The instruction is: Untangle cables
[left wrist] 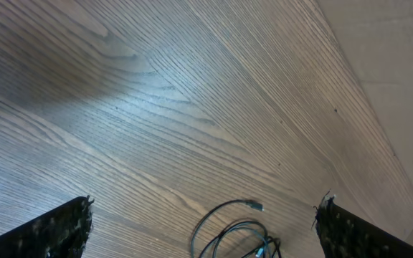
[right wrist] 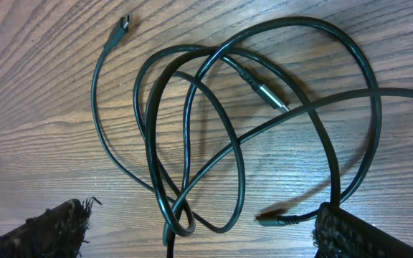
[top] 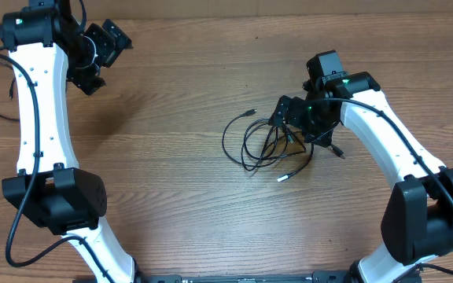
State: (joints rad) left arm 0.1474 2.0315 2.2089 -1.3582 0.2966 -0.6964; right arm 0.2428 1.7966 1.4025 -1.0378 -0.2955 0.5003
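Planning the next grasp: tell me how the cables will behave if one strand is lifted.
Probably floppy: the cables lie in loose curves flat on the table. One lifted strand would likely drag the others, since the loops cross each other. Likely light: thin cords, small plugs.

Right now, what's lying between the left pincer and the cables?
Nothing: only bare wooden table separates the left pincer from the cables, as the overhead view shows; the left wrist view agrees.
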